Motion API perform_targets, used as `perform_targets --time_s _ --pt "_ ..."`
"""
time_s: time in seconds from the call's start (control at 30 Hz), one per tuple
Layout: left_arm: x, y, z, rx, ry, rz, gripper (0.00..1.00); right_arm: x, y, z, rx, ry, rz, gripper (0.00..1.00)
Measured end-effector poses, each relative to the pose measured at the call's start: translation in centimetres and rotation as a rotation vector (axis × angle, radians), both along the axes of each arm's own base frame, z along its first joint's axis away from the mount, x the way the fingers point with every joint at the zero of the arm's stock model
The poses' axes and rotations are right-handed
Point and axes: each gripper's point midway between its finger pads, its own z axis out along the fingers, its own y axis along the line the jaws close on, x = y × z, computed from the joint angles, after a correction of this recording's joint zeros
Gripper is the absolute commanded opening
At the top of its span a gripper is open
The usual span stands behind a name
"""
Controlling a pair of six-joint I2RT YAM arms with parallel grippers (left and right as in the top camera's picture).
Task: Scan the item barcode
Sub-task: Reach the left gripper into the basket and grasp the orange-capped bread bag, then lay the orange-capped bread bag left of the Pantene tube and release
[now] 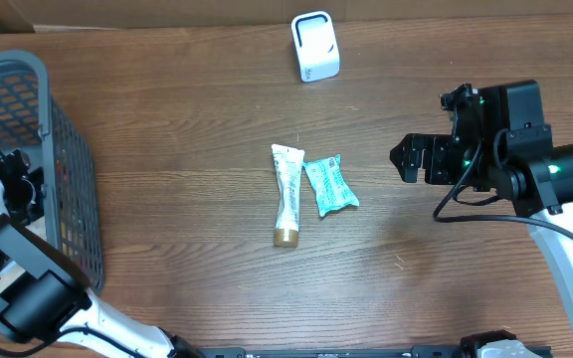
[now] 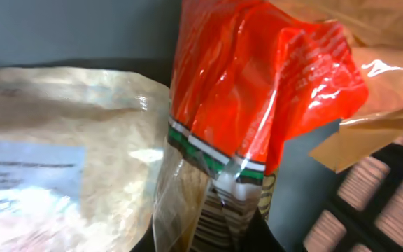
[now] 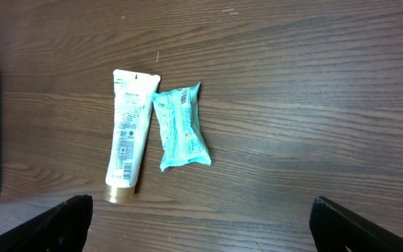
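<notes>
Left wrist view: left claw [image 2: 208, 239] pressed together, pinching red bag [image 2: 257, 84] low near its barcode, inside basket [image 1: 28, 68]. Right claw [image 3: 201, 224] spread, empty, above counter [image 1: 167, 199] by tube [image 1: 286, 194] and teal packet [image 1: 329, 185]. I judge scan not done; bag must reach white scanner [image 1: 315, 47].

Dark wooden tabletop [image 1: 167, 119] across most of the overhead frame. At centre, a white tube [image 1: 287, 194] with a gold cap, lying flat, cap toward the bottom edge. Just right of it, touching near its upper end, a teal packet [image 1: 329, 185], slightly tilted. At the left edge, a grey mesh basket [image 1: 73, 189]. In the left wrist view, lower left, a tan foil pouch [image 2: 61, 161] with a pale label.
</notes>
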Motion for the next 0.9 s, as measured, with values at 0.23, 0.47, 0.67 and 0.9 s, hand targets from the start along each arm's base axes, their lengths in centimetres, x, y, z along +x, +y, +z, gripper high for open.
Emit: perform_targets --time_s 0.23,0.47,0.67,0.9 --pt "3.5 2.8 10.8 0.106 -0.156 0.018 0.04 0.0 0.0 0.0 0.0 0.0 0.0 1.0" --pt "5.4 1.7 21.7 0.151 -0.39 0.012 0.04 0.0 0.0 0.0 0.0 -0.001 0.0 1.0" --pt "6.7 -1.6 31.3 0.167 -0.681 -0.093 0.04 0.0 0.0 0.0 0.0 -0.001 0.0 1.0" --pt "3.8 -10.7 42.2 0.246 -0.941 -0.271 0.04 0.0 0.0 0.0 0.0 -0.001 0.0 1.0"
